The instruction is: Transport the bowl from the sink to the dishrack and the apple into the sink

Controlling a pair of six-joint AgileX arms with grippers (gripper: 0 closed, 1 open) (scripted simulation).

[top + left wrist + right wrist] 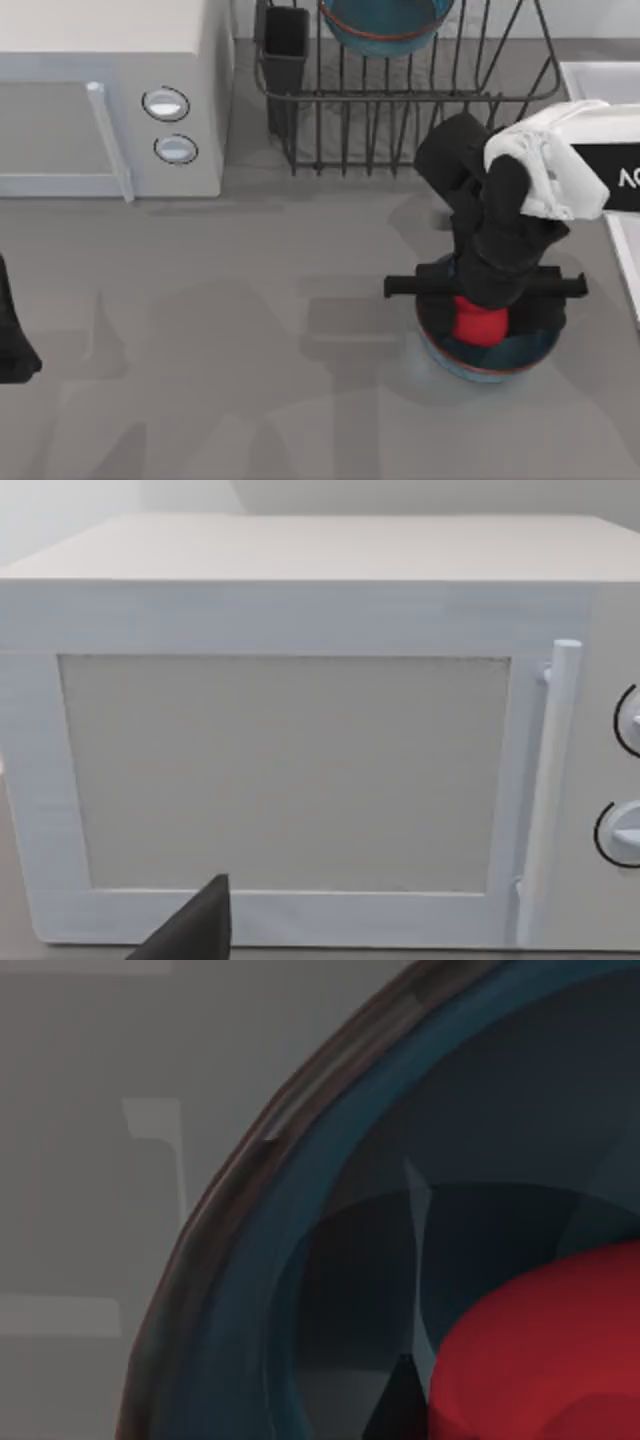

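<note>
Right claw (487, 322) down inside a blue bowl (520, 357) over the apple (478, 325); finger state impossible to tell. Closer up: apple (545, 1350) low against bowl wall (300, 1210). Left claw (12, 345) parked facing the microwave (300, 770).

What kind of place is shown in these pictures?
Probably a kitchen counter, in a rendered scene: a white microwave with two knobs, a wire dishrack holding a bowl, and a sink rim at the right.

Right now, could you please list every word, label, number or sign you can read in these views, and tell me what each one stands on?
"AC": white letters, cut off by the picture's edge, on the black panel of the right arm, above the bowl holding the apple.
Microwave: its two knobs carry no readable marks.
Nothing else bears text.
</note>
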